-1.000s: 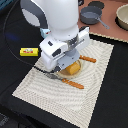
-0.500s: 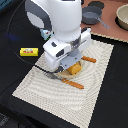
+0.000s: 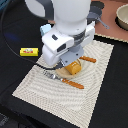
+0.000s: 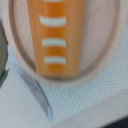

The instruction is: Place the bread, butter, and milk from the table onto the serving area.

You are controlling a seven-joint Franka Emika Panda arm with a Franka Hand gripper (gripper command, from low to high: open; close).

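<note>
Close up, the wrist view fills with the bread (image 4: 54, 37), showing three pale score marks, lying on the round plate (image 4: 102, 35), with a grey utensil (image 4: 37, 92) beside it on the striped mat.

The exterior view shows one loaf (image 3: 74, 67) under the hand (image 3: 67, 62) at frame centre; the hand is spread, not pinching. A wooden-handled knife and fork lie on the serving area (image 3: 95, 95). One butter (image 3: 29, 51) sits at left on the black worktop (image 3: 15, 35), its label unreadable.
</note>
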